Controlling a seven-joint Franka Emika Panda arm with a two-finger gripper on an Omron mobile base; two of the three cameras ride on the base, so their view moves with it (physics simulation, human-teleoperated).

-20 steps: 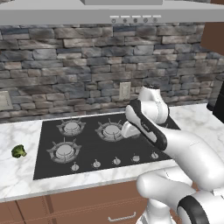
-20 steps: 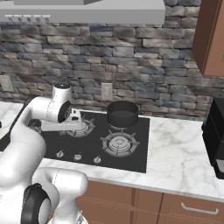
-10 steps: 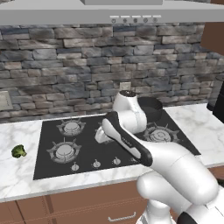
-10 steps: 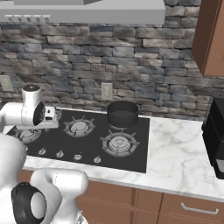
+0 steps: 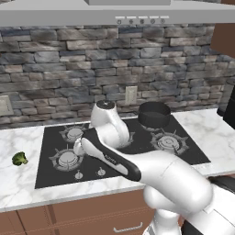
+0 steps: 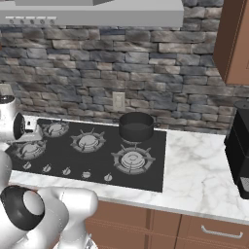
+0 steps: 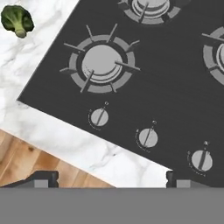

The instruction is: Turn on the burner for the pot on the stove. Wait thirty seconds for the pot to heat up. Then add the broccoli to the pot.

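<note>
The dark pot (image 5: pixel 154 114) (image 6: pixel 136 126) stands on the back right burner of the black stove (image 5: pixel 48 176) (image 6: pixel 146 175) (image 7: pixel 175 100). The green broccoli (image 5: pixel 19 159) (image 7: pixel 16 19) lies on the marble counter left of the stove. My gripper (image 7: pixel 108 179) hangs open above the stove's front left corner with nothing between its fingers. Its dark fingertips (image 7: pixel 41 178) stand wide apart over the counter's front edge. Three knobs (image 7: pixel 99 117) lie just ahead of them, and the front left burner (image 7: pixel 101 63) beyond those. The hand (image 6: pixel 22 129) reaches over the left burners.
A wall outlet (image 5: pixel 131 95) sits behind the stove under the range hood. A dark coffee machine (image 6: pixel 240 146) stands at the counter's right end. Marble counter (image 6: pixel 199 165) spreads right of the stove, wooden drawers (image 6: pixel 214 233) below.
My arm has swung left from over the middle burners to the stove's front left corner, and the jaws have gone from shut to wide open. Pot and broccoli stay put.
</note>
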